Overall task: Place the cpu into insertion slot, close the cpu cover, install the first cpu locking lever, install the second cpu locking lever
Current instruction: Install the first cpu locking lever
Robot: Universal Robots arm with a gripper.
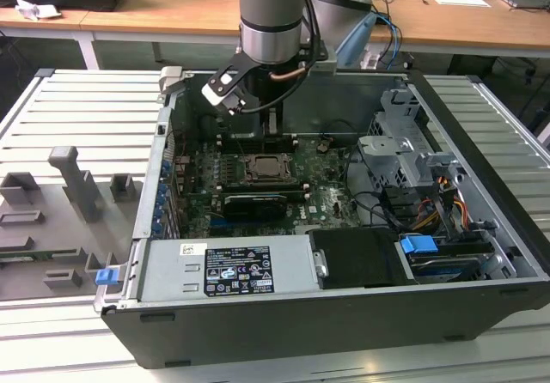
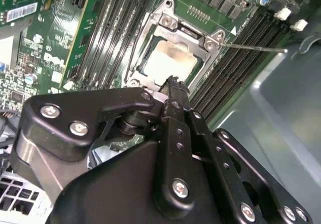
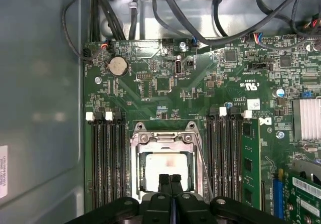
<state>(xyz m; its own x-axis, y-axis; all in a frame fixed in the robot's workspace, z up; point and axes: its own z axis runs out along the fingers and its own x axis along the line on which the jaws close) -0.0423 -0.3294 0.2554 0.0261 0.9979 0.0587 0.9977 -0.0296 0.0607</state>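
Gripper (image 3: 170,177), closed, hangs over cpu (image 3: 158,163); second wrist view shows locking lever (image 2: 253,47).

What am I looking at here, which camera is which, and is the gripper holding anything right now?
One robot arm reaches into an open computer case. The exterior view watches from off the arm; both wrist views ride on the arm and look past the black gripper at the green motherboard. The cpu shows through the window of the cpu cover, which lies flat over it. The gripper's fingers are pressed together by the chip's edge, holding nothing. A thin lever sticks out sideways beside the cover.
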